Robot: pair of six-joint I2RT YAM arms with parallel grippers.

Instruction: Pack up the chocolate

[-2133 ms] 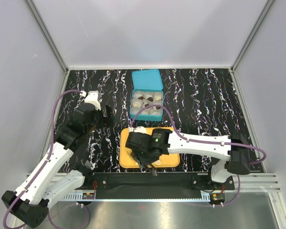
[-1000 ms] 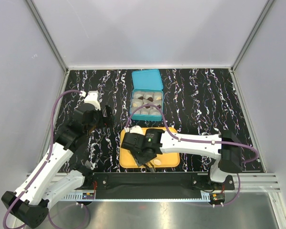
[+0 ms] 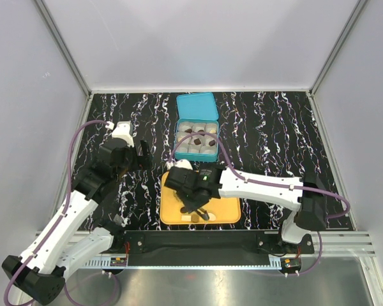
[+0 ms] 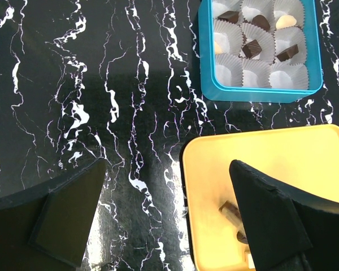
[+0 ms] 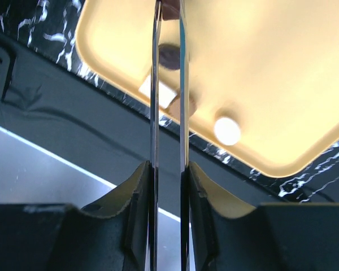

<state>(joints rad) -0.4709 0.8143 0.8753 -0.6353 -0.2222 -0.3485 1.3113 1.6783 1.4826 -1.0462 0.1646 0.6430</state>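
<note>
While my left jaws hang wide open over the bench [image 4: 73, 68], my right jaws pinch a dark chocolate piece [image 5: 170, 8] at the frame's top, above the orange tray [image 5: 271, 68]. Loose pieces [image 5: 227, 130] lie there; more chocolates [image 4: 251, 48] sit in the blue box [image 4: 205, 56] beyond.

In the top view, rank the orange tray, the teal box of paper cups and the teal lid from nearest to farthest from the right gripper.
From the right gripper:
1. Orange tray, directly beneath it.
2. Teal box, just beyond the tray's far edge.
3. Teal lid, behind the box, farthest back.
</note>
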